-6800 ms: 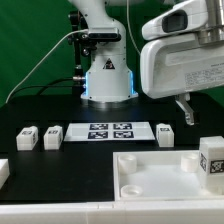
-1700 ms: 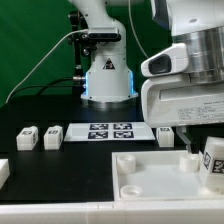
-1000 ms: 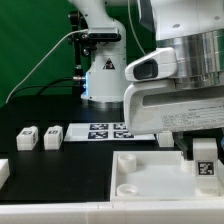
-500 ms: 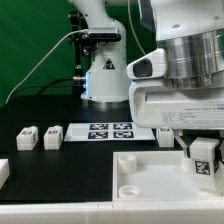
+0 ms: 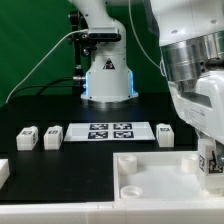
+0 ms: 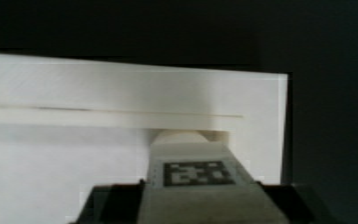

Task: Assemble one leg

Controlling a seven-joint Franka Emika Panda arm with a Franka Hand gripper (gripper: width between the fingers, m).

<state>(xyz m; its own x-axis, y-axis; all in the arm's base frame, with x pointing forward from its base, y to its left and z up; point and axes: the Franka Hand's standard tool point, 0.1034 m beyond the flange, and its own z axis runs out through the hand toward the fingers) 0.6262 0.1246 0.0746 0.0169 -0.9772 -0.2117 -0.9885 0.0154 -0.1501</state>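
One leg (image 6: 197,172), a small white block with a square marker, sits between my gripper's (image 6: 197,198) dark fingers (image 6: 115,202), with the white square tabletop piece (image 6: 105,110) beyond it. In the exterior view my gripper (image 5: 209,166) is tilted over the right end of that tabletop piece (image 5: 150,178), and the held leg (image 5: 214,160) shows only partly at the picture's right edge. Three more legs lie on the black table: two at the exterior view's left (image 5: 27,137) (image 5: 53,135) and one to the right of the marker board (image 5: 165,133).
The marker board (image 5: 109,131) lies flat in the middle of the table. The robot base (image 5: 107,75) stands behind it. A white part's corner (image 5: 3,172) shows at the exterior view's left edge. A green curtain is behind.
My hand came down from the upper right onto the leg standing on the tabletop piece and closed round it. In the last half second it has tilted and shifted right with the leg.
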